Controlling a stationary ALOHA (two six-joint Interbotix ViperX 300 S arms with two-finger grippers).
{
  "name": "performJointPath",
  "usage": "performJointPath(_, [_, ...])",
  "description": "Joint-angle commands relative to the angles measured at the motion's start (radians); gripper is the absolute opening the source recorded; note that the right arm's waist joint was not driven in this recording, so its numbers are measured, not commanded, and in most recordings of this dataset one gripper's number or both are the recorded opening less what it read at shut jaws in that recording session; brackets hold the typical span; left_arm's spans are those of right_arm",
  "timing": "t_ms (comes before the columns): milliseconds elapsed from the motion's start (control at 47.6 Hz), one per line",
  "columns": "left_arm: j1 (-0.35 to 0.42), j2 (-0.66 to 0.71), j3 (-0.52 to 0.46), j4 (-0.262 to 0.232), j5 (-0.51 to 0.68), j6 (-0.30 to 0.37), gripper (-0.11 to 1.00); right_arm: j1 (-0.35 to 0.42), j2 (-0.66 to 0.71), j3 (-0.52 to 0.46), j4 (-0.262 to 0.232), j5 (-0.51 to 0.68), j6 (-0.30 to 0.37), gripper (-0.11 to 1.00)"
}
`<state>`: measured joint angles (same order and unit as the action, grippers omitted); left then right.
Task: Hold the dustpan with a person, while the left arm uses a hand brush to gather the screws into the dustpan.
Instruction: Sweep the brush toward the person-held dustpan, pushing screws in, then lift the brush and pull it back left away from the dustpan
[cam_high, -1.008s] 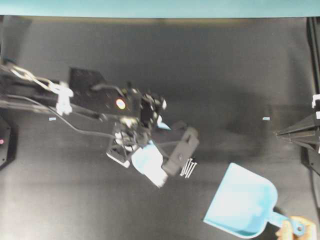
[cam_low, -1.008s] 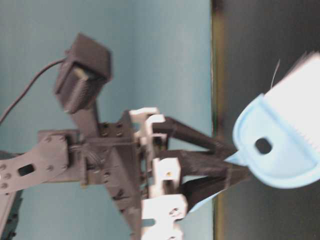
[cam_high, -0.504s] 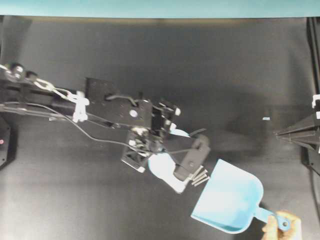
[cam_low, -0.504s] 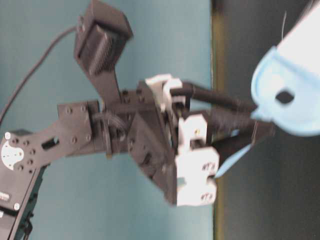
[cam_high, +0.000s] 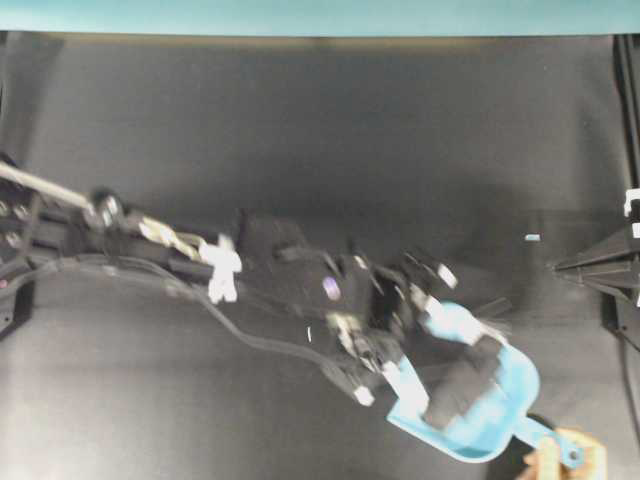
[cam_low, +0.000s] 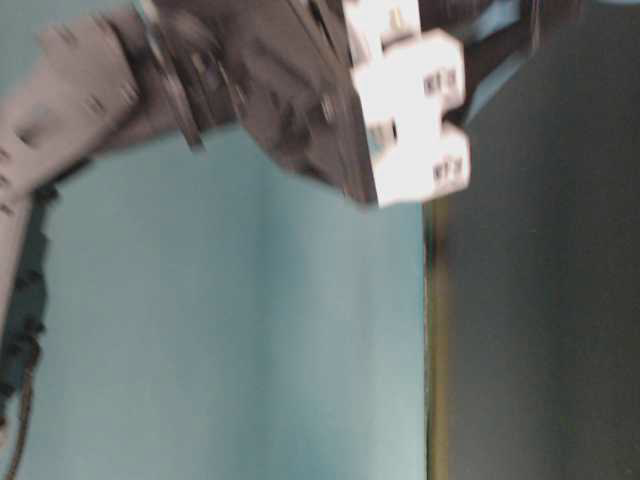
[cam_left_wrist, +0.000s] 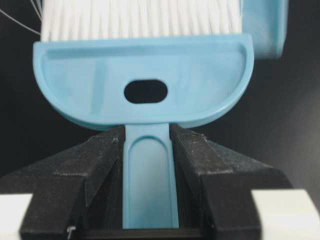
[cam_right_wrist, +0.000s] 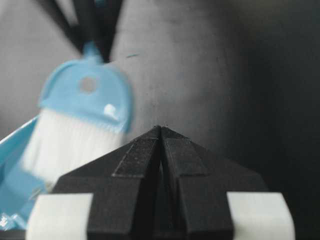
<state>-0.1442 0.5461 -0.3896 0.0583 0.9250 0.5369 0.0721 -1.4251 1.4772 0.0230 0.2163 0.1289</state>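
My left gripper (cam_left_wrist: 148, 131) is shut on the short handle of the light blue hand brush (cam_left_wrist: 142, 75). Its white bristles (cam_left_wrist: 140, 17) point away from the wrist camera. In the overhead view the left arm (cam_high: 290, 275) reaches from the left, with its wrist over the mouth of the light blue dustpan (cam_high: 510, 385). A person's hand (cam_high: 575, 462) grips the dustpan's handle at the bottom right. The screws are hidden under the arm and brush. My right gripper (cam_right_wrist: 161, 127) is shut and empty at the right edge (cam_high: 558, 267). From there it sees the brush (cam_right_wrist: 85, 100) on the dustpan (cam_right_wrist: 12, 185).
A black table top (cam_high: 330, 130) fills the overhead view, with a teal wall (cam_high: 320, 15) along its far edge. A small pale mark (cam_high: 532, 238) lies near the right gripper. The table-level view shows only the blurred left wrist (cam_low: 410, 110) against the teal wall.
The left arm has swept right and toward the front with the brush, from beside the screws onto the dustpan's mouth. The screws went with it and no longer show. The dustpan shifted left.
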Motion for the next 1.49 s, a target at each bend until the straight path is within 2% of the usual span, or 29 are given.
performJointPath(0, [0.002,0.012,-0.080,-0.002,-0.005,0.021,0.30,0.000,0.003,-0.005,0.000,-0.008,0.008,0.00])
performJointPath(210, [0.002,0.015,-0.098,-0.002,-0.003,0.034,0.30,0.000,0.003,-0.005,0.000,-0.008,0.008,0.00])
performJointPath(357, [0.017,-0.031,-0.089,-0.002,-0.002,0.029,0.30,0.000,0.003,-0.005,0.002,-0.008,0.008,0.00])
performJointPath(567, [0.052,-0.201,0.014,-0.002,-0.020,0.021,0.30,0.000,0.003,-0.005,0.002,-0.008,0.008,0.00])
performJointPath(882, [0.097,-0.448,0.364,-0.002,-0.255,-0.041,0.30,0.000,0.000,-0.005,0.000,-0.008,0.008,0.00])
performJointPath(1175, [0.103,-0.637,0.713,-0.002,-0.417,-0.212,0.30,0.000,0.000,-0.005,0.002,-0.008,0.008,0.00])
performJointPath(1322, [0.103,-0.723,0.881,-0.002,-0.495,-0.276,0.30,0.000,0.000,-0.005,0.000,-0.006,0.008,0.00])
performJointPath(1469, [0.110,-0.785,1.000,-0.002,-0.528,-0.348,0.30,0.000,-0.002,-0.005,0.002,-0.006,0.008,0.00])
